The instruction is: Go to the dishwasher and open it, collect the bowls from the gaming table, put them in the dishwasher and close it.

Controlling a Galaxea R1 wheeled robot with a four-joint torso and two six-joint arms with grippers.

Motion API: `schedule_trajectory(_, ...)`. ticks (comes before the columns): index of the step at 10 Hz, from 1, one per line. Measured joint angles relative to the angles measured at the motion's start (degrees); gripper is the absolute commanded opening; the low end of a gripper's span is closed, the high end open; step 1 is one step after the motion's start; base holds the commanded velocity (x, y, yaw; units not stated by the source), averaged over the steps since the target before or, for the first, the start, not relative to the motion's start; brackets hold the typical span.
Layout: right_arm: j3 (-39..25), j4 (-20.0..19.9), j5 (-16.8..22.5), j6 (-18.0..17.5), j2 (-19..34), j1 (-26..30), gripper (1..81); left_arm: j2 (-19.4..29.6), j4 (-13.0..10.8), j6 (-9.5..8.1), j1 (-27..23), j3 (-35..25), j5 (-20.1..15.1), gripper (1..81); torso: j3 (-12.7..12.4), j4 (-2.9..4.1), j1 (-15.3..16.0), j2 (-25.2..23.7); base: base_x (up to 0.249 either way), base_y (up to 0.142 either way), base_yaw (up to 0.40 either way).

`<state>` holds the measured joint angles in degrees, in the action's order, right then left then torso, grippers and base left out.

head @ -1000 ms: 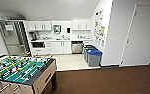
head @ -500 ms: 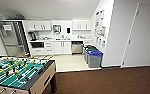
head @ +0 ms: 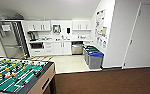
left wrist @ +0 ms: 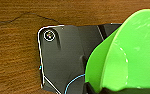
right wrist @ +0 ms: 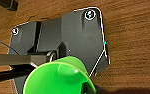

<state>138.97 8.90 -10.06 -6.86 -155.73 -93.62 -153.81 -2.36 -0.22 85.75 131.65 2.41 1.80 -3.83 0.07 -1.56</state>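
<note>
The dishwasher is the steel-fronted unit under the far kitchen counter, well ahead of me. A lime green bowl looms close in the left wrist view, hanging above the brown carpet, with my left gripper shut on its rim. The right wrist view has another lime green bowl tilted over the carpet, and my right gripper is shut on its edge. The gaming table is in view at the lower left.
A foosball table stands close at the lower left. Two bins, one blue-lidded, line the kitchen's right side. A white wall corner and a closed door are on the right. Brown carpet leads to the pale kitchen floor.
</note>
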Motion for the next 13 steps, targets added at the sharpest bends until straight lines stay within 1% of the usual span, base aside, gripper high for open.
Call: schedule_trajectory(13,0.1,0.0,0.0,0.0,-0.1,0.0,1.0,-0.2,0.0,0.0,0.0,0.0,0.0,1.0,0.0,0.0,0.0,0.0,0.143,0.0,0.0)
